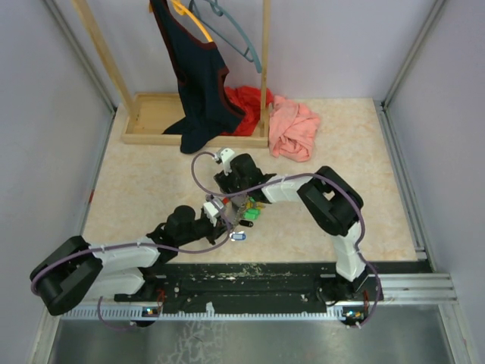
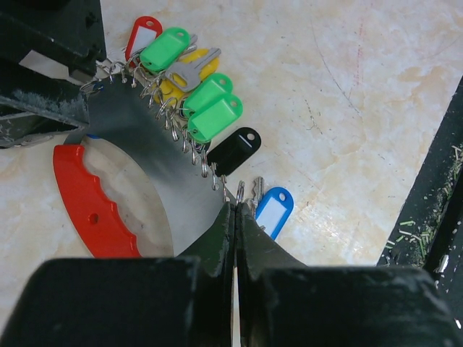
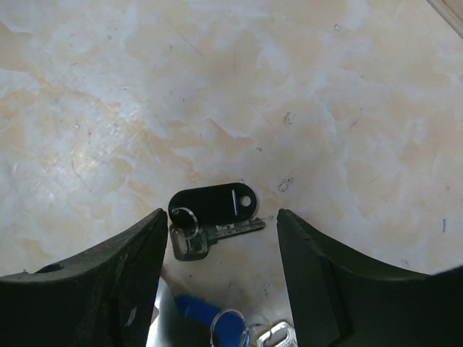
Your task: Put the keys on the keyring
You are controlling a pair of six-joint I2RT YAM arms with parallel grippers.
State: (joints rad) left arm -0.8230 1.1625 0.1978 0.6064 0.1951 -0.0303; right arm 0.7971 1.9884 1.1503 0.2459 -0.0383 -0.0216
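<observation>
Threading step: left pincer [image 2: 235, 217] clamps the keyring [image 2: 94, 202] shut.
Right pincer [image 3: 221, 217] gapes over the black-tagged key [image 3: 210, 202]; next move likely needs a precise pinch.

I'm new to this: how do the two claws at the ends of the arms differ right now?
The left end effector is shut; the right end effector stands open. The left pinches the grey strip of the keyring; the right holds nothing, framing a black-tagged key lying on the table. Both are dark and two-fingered.
</observation>
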